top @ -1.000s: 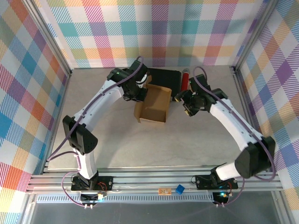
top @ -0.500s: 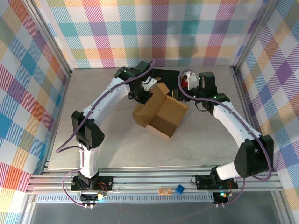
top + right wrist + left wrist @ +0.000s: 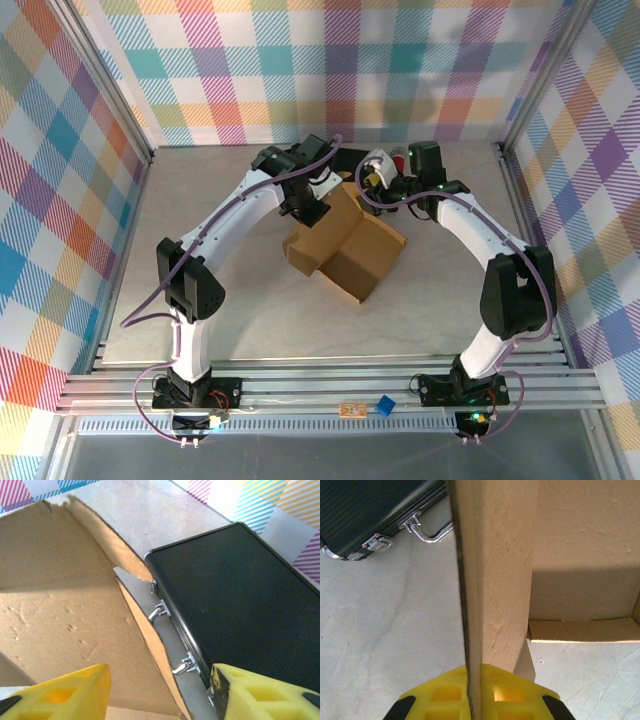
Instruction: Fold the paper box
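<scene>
Swung leftward since a moment ago with the right gripper (image 3: pixel 375 176), closer to the paper box (image 3: pixel 348 245). At left, left gripper (image 3: pixel 475 682) jaws clamped on an upright cardboard wall. Box resting mid-way back on the table (image 3: pixel 250 300). At right, jaws apart around a ragged flap edge, beside the black hard case (image 3: pixel 235 590).

Left wrist: the paper box (image 3: pixel 495 580) wall pinched in the left gripper (image 3: pixel 480 700) runs off the top edge. The black hard case (image 3: pixel 365 510), up-left of the claw, is cut by the frame. Right wrist: the right gripper (image 3: pixel 160 692) is cropped below, and the case beyond its right finger runs off-frame.
</scene>
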`<state>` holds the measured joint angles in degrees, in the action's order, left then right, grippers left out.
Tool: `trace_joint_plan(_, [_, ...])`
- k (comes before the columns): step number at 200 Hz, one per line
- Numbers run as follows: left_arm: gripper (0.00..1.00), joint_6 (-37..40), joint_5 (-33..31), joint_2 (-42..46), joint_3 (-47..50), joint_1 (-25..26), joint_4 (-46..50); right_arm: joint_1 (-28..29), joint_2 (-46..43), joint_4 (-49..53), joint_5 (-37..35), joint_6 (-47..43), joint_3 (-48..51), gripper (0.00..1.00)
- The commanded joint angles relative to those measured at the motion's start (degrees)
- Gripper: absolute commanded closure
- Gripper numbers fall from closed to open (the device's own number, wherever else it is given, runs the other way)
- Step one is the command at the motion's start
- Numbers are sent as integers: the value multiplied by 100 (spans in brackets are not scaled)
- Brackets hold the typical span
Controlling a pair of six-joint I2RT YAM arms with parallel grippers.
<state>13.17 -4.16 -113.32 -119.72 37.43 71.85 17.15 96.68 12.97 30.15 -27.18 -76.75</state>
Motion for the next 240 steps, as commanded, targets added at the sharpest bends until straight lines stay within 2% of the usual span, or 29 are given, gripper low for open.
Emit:
trace_joint_plan(1, [100,132,-77,177,72,54,-3,147,163,80,181,-347,-263,50])
trace_joint_plan(51, [100,154,-99,139,59,71,-56,351,313,-54,-147,-367,-346,69])
trace_joint_plan(80, [100,-4,-266,151,7,71,-140,425,311,-173,-389,-285,-313,93])
trace_joint_plan(92, [87,-196,-352,184,-56,71,-216,441,230,-338,-540,-195,-179,100])
trace_joint_plan(106, [67,-710,-476,246,-192,71,-351,450,60,-769,-770,77,122,100])
trace_joint_plan(126, [47,-1888,-1062,374,-685,18,-281,447,-185,-1545,-1237,667,630,100])
trace_joint_plan(139, [43,-2851,-1022,545,-945,-220,-235,445,-336,-2149,-1528,1231,981,100])
trace_joint_plan(153, [39,-3832,-419,965,-666,-662,-499,448,-436,-2693,-1718,1761,1303,100])
trace_joint_plan(167, [40,-4417,179,1462,-19,-1149,-1024,465,-465,-2993,-1823,2100,1491,100])
trace_joint_plan(179, [42,-4458,628,1801,529,-1502,-1407,464,-484,-3175,-1930,2368,1618,100])
trace_joint_plan(200, [40,-3824,1073,2064,1233,-1839,-1447,465,-507,-3264,-2027,2410,1711,100])
trace_joint_plan(223, [40,-3260,1305,2017,1862,-1967,-1236,467,-576,-3346,-2023,2411,1828,100])
trace_joint_plan(240, [39,-3066,1524,1965,2168,-1994,-1464,464,-619,-3356,-1987,2396,1903,100])
